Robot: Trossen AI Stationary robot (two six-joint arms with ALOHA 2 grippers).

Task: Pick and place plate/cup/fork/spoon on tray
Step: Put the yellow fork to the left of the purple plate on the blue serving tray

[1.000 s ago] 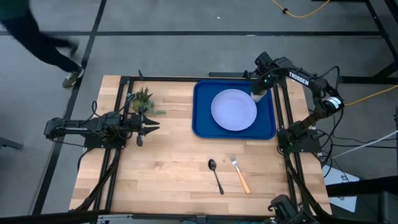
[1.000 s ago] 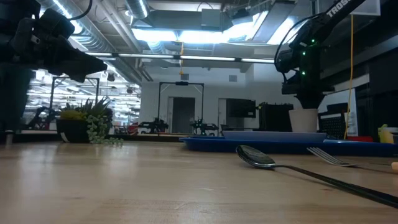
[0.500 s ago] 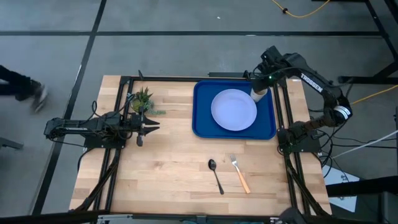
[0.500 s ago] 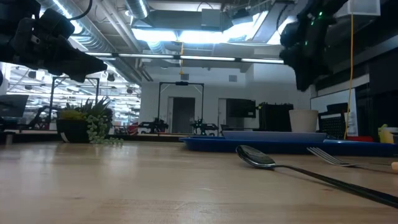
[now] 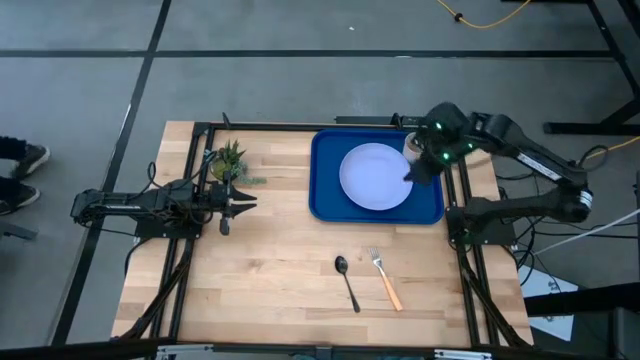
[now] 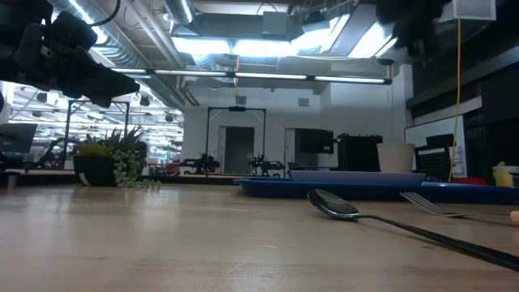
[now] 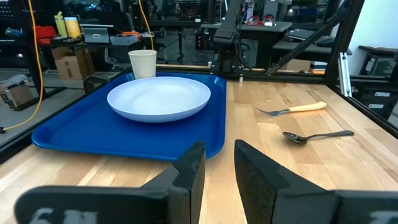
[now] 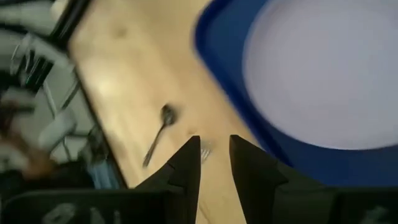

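The pale plate lies in the blue tray at the table's far right. The beige cup stands upright on the tray's far right corner, beside the plate. The dark spoon and the tan-handled fork lie on the table near the front edge. My right gripper hovers high over the tray's right edge, just nearer than the cup, its fingers a narrow gap apart and empty. My left gripper waits at the table's left, a narrow gap between its fingers, empty.
A small potted plant stands at the far left, beside my left gripper. Bare wooden table lies between my left gripper and the tray and around the spoon and fork. A person's feet show on the floor at the left.
My right gripper has risen well above the cup and swung toward the table's near edge, over the tray's right side. The cup stays upright on the tray's far right corner.
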